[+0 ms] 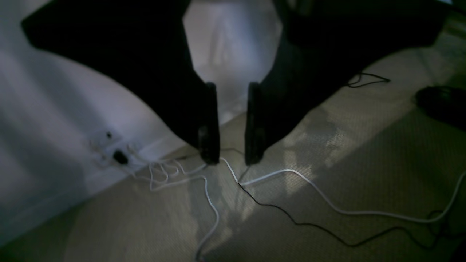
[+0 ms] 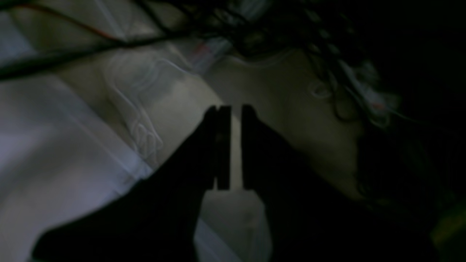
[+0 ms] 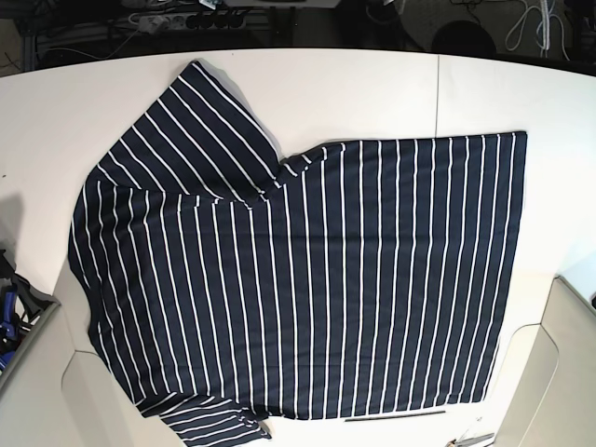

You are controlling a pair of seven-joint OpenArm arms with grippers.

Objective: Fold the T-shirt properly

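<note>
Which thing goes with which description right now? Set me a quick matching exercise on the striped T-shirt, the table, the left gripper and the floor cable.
Things:
1. dark navy, white-striped fabric T-shirt
2. white table
3. black left gripper
4. long white cable

Descriptions:
A. trails across the beige carpet
B. spread out flat, not yet folded
C. empty, jaws apart
D. carries the shirt

Pairs: 1-B, 2-D, 3-C, 4-A
</note>
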